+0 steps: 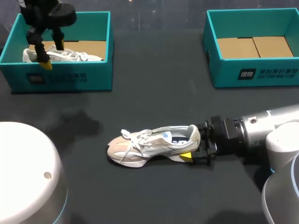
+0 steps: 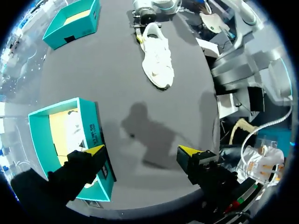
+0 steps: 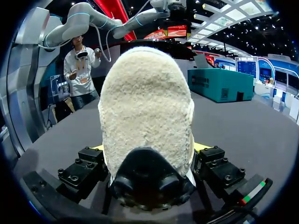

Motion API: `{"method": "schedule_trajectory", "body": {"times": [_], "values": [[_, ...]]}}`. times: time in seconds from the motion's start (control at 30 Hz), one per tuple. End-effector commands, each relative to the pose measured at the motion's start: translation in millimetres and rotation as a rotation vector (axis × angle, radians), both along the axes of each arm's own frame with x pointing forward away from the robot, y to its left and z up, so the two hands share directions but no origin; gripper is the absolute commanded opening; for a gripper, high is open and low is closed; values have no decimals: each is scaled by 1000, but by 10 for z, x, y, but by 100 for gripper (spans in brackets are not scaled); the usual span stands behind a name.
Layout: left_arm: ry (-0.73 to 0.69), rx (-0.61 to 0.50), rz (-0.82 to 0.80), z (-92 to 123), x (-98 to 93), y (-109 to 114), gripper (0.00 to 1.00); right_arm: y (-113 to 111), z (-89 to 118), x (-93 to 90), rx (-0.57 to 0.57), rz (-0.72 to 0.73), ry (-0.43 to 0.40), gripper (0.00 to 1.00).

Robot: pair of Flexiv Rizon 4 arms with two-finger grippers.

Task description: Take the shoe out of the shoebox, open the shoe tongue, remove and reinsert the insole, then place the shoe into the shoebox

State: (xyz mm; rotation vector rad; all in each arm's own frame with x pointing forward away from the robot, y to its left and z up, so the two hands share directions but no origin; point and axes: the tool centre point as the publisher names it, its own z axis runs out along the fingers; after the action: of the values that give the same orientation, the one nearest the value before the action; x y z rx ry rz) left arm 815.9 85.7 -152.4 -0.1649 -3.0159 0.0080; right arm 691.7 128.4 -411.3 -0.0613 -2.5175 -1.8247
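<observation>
A beige and white shoe [image 1: 154, 144] stands on its sole in the middle of the dark table, toe to the left. My right gripper [image 1: 192, 142] is at its heel with a finger on each side, shut on the shoe. In the right wrist view the fuzzy heel [image 3: 145, 116] fills the gap between the fingers [image 3: 91, 163]. My left gripper [image 1: 50, 53] hangs open and empty over the left teal shoebox [image 1: 70, 77], in which a second white shoe [image 1: 70, 56] lies. The left wrist view shows the gripper [image 2: 142, 150] open above that box [image 2: 96, 135], with the shoe on the table [image 2: 158, 58] far ahead.
An empty teal shoebox [image 1: 252, 74] with a cardboard floor stands at the back right. A white rounded robot part [image 1: 23, 172] fills the near left corner. Open table lies between the two boxes and in front of the shoe.
</observation>
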Motion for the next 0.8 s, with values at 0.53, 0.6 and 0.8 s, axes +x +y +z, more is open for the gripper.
{"method": "schedule_trajectory", "body": {"times": [0.53, 0.6, 0.8], "values": [[-26, -62, 442, -84, -446, -912, 100, 0, 11, -7, -3, 0, 0, 0], [-26, -62, 442, -84, -446, -912, 100, 0, 11, -7, -3, 0, 0, 0], [-26, -62, 442, -84, -446, -912, 100, 0, 11, -7, -3, 0, 0, 0]]}}
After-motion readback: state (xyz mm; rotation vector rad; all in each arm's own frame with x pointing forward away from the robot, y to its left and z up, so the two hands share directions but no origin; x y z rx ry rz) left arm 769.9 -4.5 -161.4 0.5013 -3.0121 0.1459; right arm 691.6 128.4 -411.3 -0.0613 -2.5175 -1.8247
